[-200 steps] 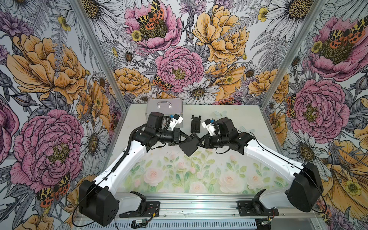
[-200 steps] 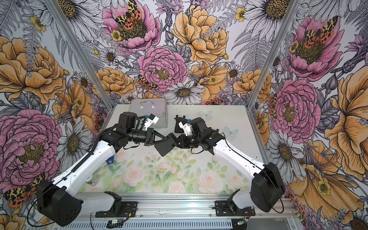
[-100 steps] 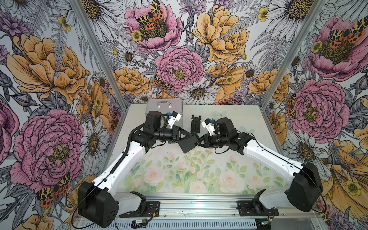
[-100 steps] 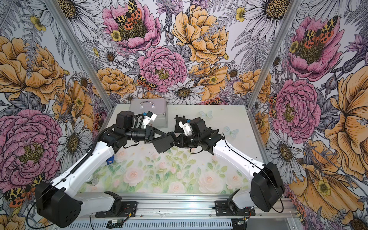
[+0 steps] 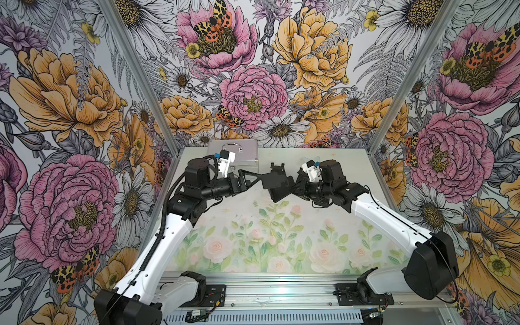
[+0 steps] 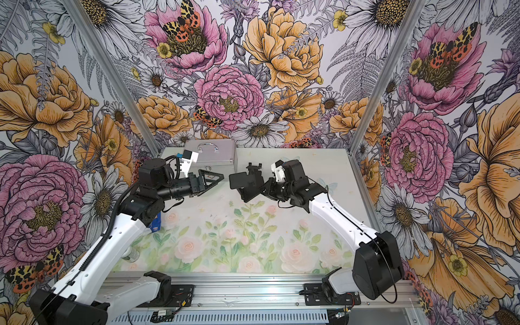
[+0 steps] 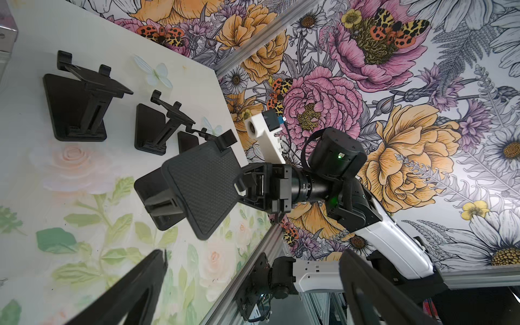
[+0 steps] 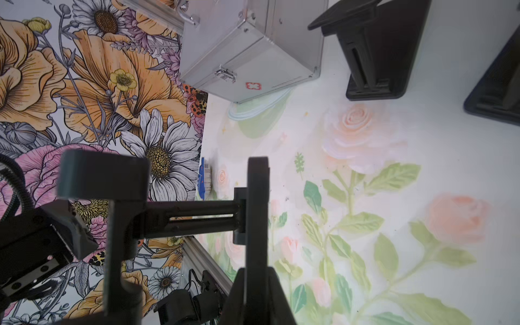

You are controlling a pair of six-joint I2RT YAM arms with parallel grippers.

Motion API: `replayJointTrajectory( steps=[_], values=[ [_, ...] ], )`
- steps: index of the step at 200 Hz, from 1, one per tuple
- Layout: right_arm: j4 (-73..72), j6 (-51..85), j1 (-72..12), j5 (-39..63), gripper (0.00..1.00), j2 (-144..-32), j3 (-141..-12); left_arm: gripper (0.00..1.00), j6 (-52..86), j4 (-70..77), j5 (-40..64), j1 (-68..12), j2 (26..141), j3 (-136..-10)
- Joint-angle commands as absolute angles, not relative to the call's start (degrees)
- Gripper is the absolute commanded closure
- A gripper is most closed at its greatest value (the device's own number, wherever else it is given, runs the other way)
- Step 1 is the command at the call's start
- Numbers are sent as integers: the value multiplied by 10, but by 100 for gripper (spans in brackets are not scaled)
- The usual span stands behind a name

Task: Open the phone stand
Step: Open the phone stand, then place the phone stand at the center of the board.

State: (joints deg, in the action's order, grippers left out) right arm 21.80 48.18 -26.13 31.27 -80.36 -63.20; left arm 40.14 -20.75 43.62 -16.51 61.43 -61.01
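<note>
The black phone stand [image 5: 277, 184] [image 6: 242, 183] hangs in the air over the middle-back of the table, its two plates spread apart on the hinged arm [image 8: 191, 215]. My right gripper [image 5: 295, 187] [image 6: 264, 187] [image 8: 257, 281] is shut on the edge of one plate [image 8: 257, 197]. The left wrist view shows the stand's textured plate [image 7: 202, 185] with the right gripper [image 7: 242, 188] clamped on it. My left gripper [image 5: 257, 178] [image 6: 218, 180] [image 7: 254, 253] stands open just left of the stand, apart from it, with nothing between its fingers.
Other black stands [image 7: 76, 107] [image 7: 157, 129] [image 8: 374, 50] sit opened on the table behind the held one. A silver case [image 5: 239, 150] [image 8: 253, 56] stands at the back left. A blue item [image 6: 156, 223] and a bottle [image 6: 130, 254] lie by the left wall.
My left gripper has opened, let go of the stand and drawn back to the left. The stand stays in my right gripper, now turned a little.
</note>
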Motion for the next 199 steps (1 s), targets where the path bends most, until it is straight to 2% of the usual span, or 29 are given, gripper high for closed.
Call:
replayJointTrajectory(
  steps=[1, 26, 49, 69, 154, 199],
  values=[
    [197, 508, -266, 329, 100, -807, -607, 1, 389, -224, 373, -153, 592, -596],
    [89, 574, -267, 334, 100, -799, -539, 1, 378, -249, 340, -139, 568, -585],
    [-65, 659, -273, 335, 100, -807, -467, 1, 375, -257, 347, -132, 560, -575],
    [-140, 694, -293, 319, 100, -835, -445, 1, 370, -264, 347, -131, 554, -570],
    [-330, 781, -382, 245, 100, -1032, -503, 1, 358, -289, 338, -129, 522, -559],
    [-339, 789, -396, 247, 100, -1120, -581, 1, 349, -314, 346, -127, 506, -552]
  ],
)
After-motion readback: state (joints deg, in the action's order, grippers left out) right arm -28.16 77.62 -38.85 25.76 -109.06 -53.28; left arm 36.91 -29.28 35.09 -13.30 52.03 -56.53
